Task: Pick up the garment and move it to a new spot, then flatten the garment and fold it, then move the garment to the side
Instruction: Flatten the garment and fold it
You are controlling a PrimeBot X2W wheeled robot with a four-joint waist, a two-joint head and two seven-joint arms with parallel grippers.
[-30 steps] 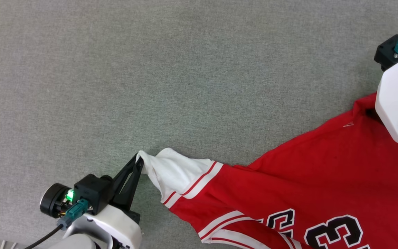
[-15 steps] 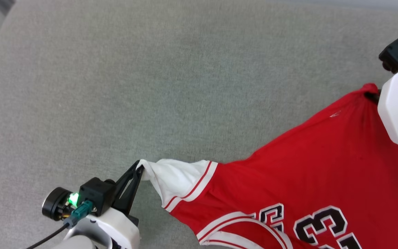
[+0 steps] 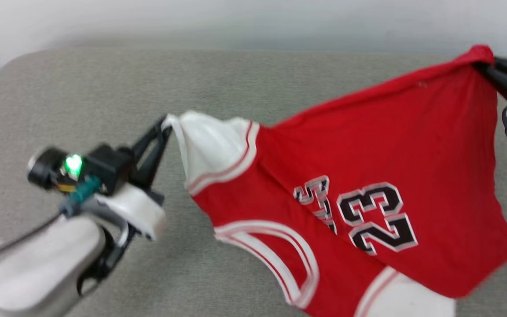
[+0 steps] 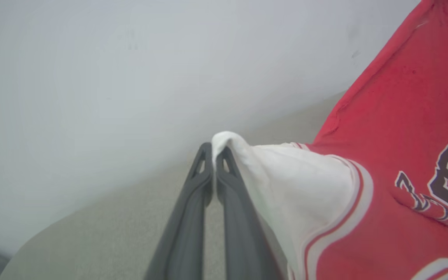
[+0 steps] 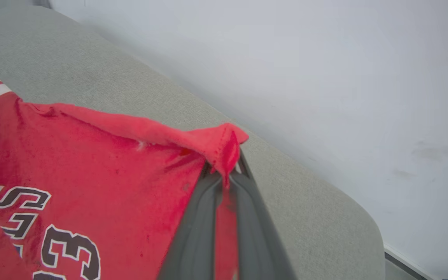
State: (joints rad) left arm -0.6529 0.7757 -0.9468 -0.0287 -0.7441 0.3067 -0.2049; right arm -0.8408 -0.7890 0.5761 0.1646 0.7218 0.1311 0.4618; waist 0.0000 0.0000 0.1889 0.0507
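Left gripper (image 3: 166, 122) pressed together, garment (image 3: 368, 145) pinched at tip of white sleeve (image 3: 205, 145). Right gripper (image 3: 484, 69) pressed together, red corner pinched at far right. Garment held spread between both over grey cushion (image 3: 82, 97), black number (image 3: 379, 218) shown, lower edge hung toward near side.

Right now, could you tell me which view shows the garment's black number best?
The head view: the whole number 23 shows on the garment. The right wrist view crops it at the bottom edge; the left wrist view catches one digit at its right edge.
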